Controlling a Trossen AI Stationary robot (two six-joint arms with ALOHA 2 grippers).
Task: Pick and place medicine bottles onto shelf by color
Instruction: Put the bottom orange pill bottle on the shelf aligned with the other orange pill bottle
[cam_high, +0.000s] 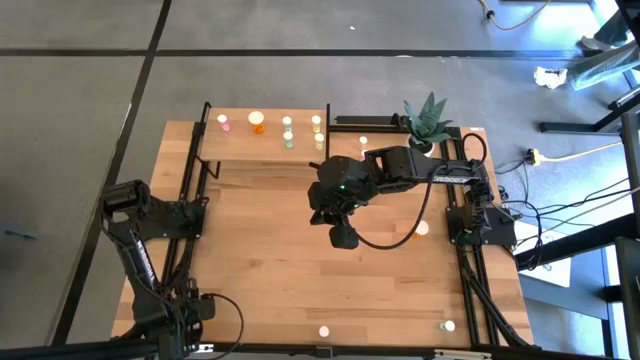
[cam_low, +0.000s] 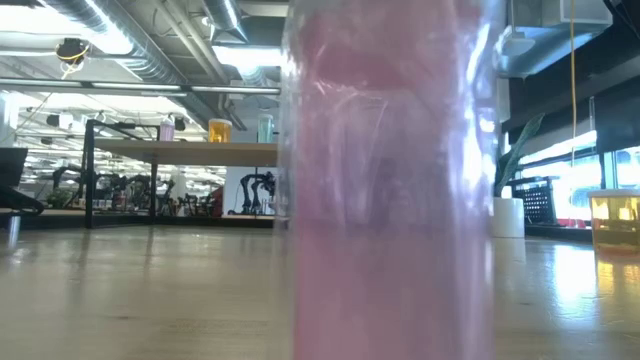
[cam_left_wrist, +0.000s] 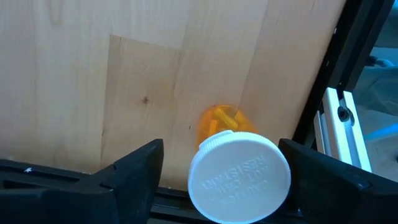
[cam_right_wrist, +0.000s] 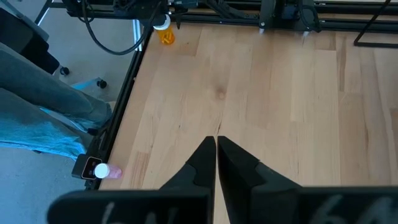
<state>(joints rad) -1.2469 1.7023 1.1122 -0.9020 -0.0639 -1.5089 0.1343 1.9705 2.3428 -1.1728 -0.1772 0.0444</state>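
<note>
a pale wooden counter (cam_high: 270, 250) stood on a grey floor. at its near left corner, the left gripper (cam_left_wrist: 217, 171) had its fingers spread wide around an orange white-capped medicine bottle (cam_left_wrist: 231, 163), not yet pinching; closing off-centre could tip it. the raised light-wood shelf (cam_high: 240, 145) held sorted bottles. mid-counter, the right gripper (cam_right_wrist: 216, 163) hung shut, empty.

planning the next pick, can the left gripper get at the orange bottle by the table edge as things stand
Probably yes: the left gripper is open with the orange bottle standing upright between its fingers, nothing in between.
</note>
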